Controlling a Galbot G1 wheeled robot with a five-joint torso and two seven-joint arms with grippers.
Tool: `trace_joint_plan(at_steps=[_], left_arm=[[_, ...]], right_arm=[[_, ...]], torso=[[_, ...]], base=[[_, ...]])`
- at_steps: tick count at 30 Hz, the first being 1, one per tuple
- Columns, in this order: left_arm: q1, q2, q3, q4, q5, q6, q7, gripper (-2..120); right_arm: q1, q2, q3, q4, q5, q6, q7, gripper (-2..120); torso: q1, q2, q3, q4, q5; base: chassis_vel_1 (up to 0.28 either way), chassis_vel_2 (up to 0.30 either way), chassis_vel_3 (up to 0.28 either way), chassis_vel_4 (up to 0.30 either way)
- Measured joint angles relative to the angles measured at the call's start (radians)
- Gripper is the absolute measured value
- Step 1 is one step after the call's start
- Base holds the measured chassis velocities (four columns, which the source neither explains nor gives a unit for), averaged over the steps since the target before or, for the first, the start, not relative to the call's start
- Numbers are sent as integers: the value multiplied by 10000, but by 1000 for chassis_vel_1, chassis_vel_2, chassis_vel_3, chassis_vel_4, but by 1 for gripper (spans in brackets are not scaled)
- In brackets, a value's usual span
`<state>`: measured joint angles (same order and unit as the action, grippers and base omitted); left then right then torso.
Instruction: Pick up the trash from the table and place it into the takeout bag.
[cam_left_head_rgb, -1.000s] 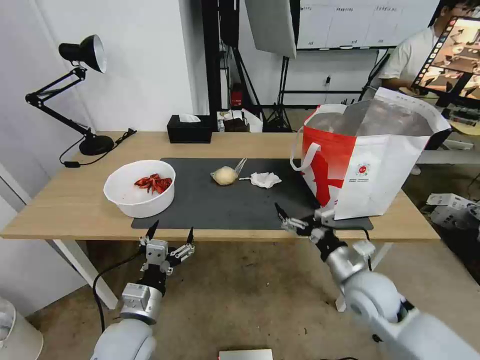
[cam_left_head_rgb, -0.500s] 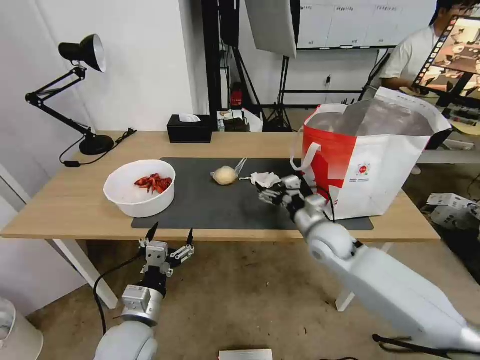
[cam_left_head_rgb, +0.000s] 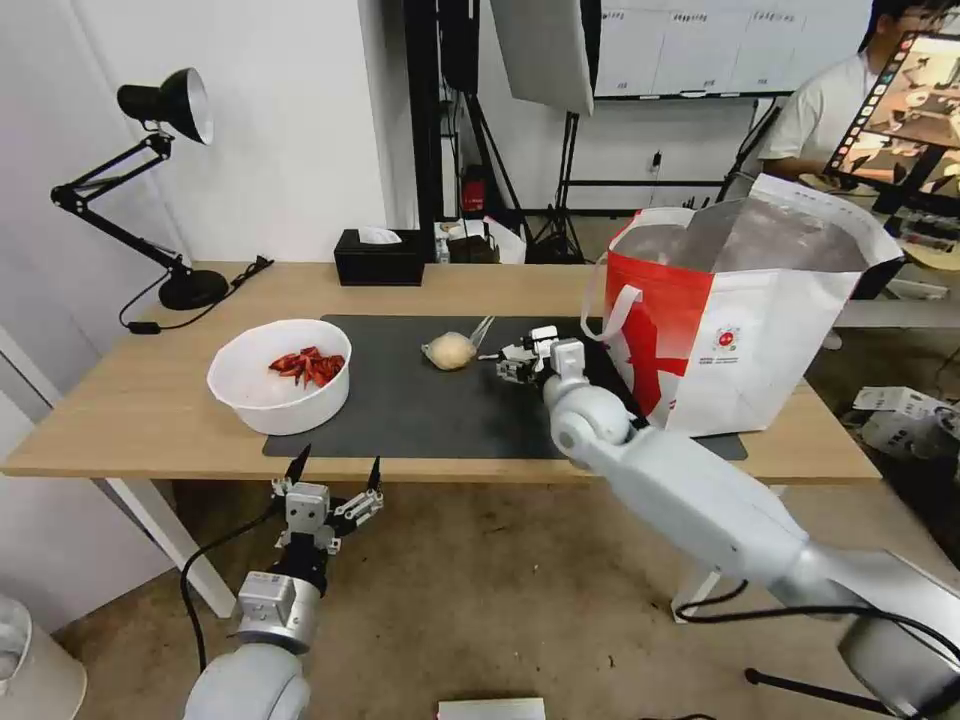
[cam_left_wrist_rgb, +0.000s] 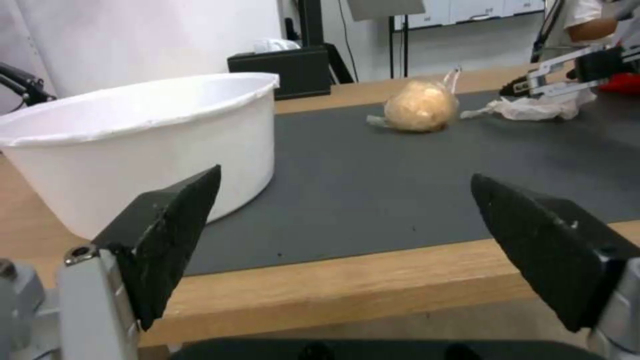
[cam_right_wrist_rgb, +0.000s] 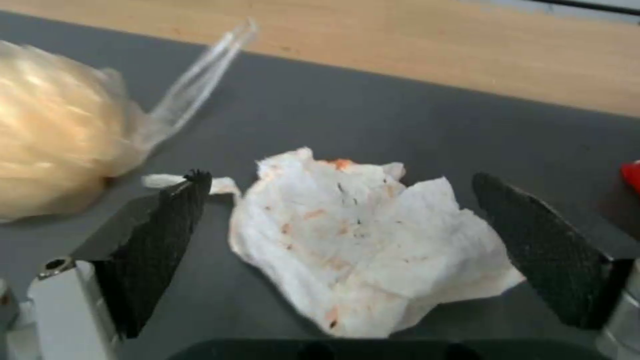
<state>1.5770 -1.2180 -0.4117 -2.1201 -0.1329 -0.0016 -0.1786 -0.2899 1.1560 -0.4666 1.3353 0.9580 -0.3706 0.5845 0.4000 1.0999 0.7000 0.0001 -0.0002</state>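
Note:
A crumpled white tissue (cam_right_wrist_rgb: 360, 240) with orange stains lies on the dark grey mat (cam_left_head_rgb: 450, 410) of the table (cam_left_head_rgb: 150, 400). My right gripper (cam_left_head_rgb: 512, 362) is low over it and open, one finger (cam_right_wrist_rgb: 153, 240) on each side of the tissue. Just beside it lies the clear bag with a beige lump (cam_left_head_rgb: 452, 350). The white bowl of red scraps (cam_left_head_rgb: 280, 375) stands at the mat's left end. The red-and-white takeout bag (cam_left_head_rgb: 740, 320) stands open at the right. My left gripper (cam_left_head_rgb: 338, 462) is held open just in front of the table's front edge, facing the bowl (cam_left_wrist_rgb: 147, 140).
A black desk lamp (cam_left_head_rgb: 165, 180) stands at the table's far left corner. A black tissue box (cam_left_head_rgb: 380, 260) sits at the back edge. The takeout bag's white handle (cam_left_head_rgb: 610, 310) hangs close to my right arm.
My right arm has come down from the table's front edge and reached forward over the mat to the tissue. The left arm has stayed put.

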Motion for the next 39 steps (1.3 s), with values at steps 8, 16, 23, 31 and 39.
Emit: trace_joint_plan(at_steps=[8,16,23,31,39], left_arm=[[25,14,35,-79,-75,-1,0,100],[39,82,43,-59,-86,-1,0,100],[-14,88,187,45,-82,-1,0,100],[-115,61,312,115,-67,3,-26,100],[25,-2,258,28,-39,-3,-31,100]], right_arm=[[8,329,39,-573,49,-294,99,100],[-94,371,154,-574,410,-315,231,86],[-262,173,234,-318,456,-175,207,61],[-848,-97,596,329,272,602,36,32],[-1830,-1195,1504,2292,-563,1547,-662,3]], torso=[[0,0,0,-1,1],[-2,1,-2,-1,1],[-2,2,-2,0,2],[0,1,1,-3,3],[-1,1,0,0,4]], base=[[0,0,0,0],[0,0,0,0],[0,0,0,0],[0,0,0,0],[0,0,0,0]])
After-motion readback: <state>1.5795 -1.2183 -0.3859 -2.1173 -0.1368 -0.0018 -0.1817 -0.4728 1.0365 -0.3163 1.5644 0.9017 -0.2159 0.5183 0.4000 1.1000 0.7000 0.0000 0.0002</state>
